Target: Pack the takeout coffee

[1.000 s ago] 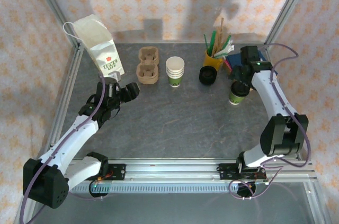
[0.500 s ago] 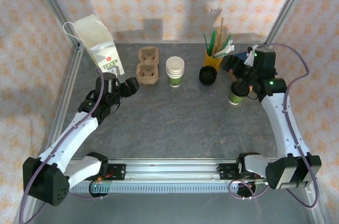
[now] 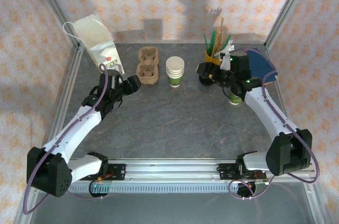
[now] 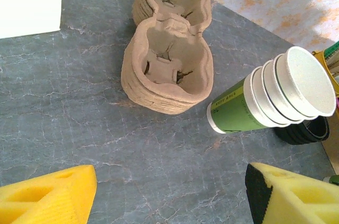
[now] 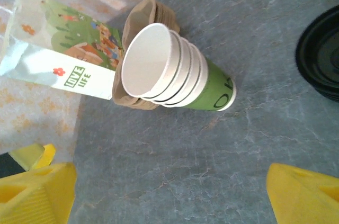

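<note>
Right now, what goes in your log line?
left fingers open | right fingers open | coffee unheld

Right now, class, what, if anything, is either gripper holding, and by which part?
Nothing is held: the left gripper and the right gripper both stand open and empty.

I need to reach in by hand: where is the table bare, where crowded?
Bare: the wide middle of the table, in front of the carrier stack and cup stack. Crowded: the back row, from the paper bag to the stirrer holder, with the right gripper near it.
</note>
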### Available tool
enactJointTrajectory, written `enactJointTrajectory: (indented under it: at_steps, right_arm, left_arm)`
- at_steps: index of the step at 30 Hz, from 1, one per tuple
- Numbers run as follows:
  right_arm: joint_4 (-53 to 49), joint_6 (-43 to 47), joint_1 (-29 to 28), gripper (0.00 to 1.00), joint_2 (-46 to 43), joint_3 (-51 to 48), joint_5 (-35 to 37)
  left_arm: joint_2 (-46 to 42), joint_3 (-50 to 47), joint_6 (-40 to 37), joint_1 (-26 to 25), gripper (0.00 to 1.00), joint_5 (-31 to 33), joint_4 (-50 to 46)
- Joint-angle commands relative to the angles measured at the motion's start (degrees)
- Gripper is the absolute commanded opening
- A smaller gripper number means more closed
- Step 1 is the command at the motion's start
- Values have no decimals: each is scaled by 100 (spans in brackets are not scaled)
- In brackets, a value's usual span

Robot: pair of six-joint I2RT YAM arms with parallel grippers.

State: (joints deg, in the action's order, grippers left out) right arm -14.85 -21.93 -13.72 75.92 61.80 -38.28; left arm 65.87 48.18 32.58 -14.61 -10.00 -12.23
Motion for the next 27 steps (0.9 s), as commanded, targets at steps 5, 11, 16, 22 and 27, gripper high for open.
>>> enactJointTrajectory:
  at_steps: [5, 11, 16, 22, 27]
  right_arm:
    - [1374, 630, -743, 91, -51, -371, 1034]
    - [2141, 902, -1077, 90, -42, -991, 1409]
    - [2559, 923, -1229, 89, -22, -1355, 1525]
    - [2862, 983, -1368, 89, -142, -1740, 1696]
    - [3038, 985, -1388, 89, -277, -1962, 1728]
  left_arm:
    - [440, 285, 267, 31, 76, 243, 213]
    - [883, 499, 480, 35, 76, 401, 329]
    - [1342, 871, 547, 35, 76, 695, 230]
    - [1922, 1421, 616, 128, 76, 932, -52]
    - [2382, 1827, 698, 204, 76, 1061, -259]
